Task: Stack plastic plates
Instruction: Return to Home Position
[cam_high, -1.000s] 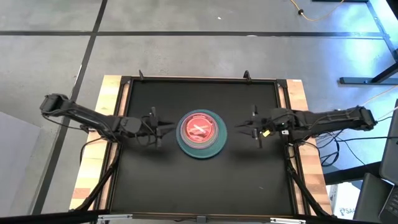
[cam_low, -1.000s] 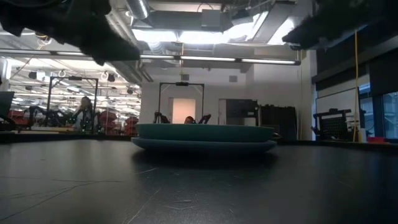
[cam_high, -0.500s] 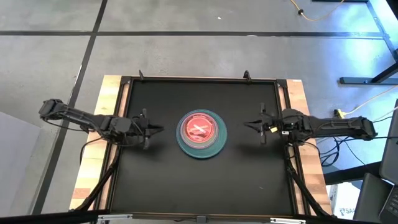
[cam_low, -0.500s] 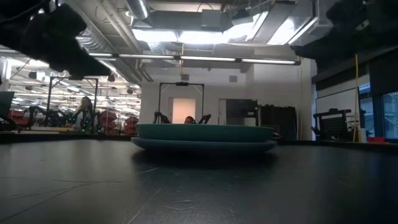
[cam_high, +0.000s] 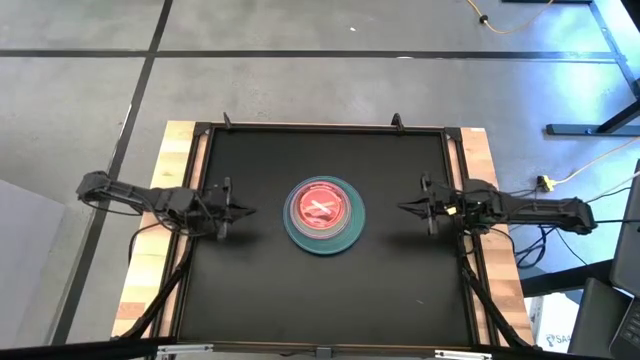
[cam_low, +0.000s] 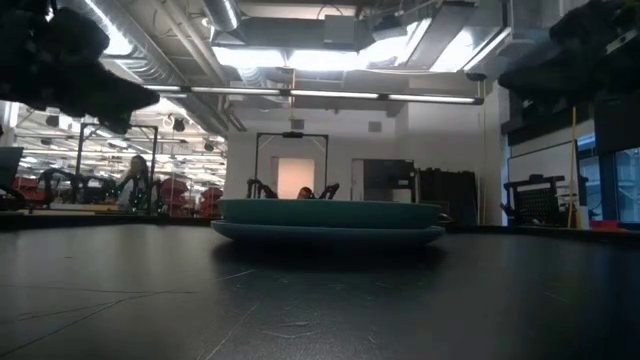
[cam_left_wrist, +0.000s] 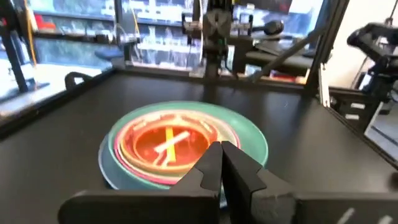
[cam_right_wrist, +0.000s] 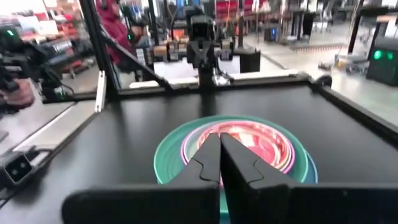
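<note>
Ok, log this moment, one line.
plate stack: on table | left gripper: shut, clear of stack | right gripper: shut, clear of stack

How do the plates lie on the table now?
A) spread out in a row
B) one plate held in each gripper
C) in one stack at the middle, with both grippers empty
C: the high view shows one stack of plates in the middle, with the left gripper and the right gripper shut and empty on either side.

The high view looks straight down on the whole counter (cam_high: 250, 290). The low view sits at counter height, looking level across, near the plates (cam_low: 330, 215). Both wrist views face those plates from opposite sides, closer in.
</note>
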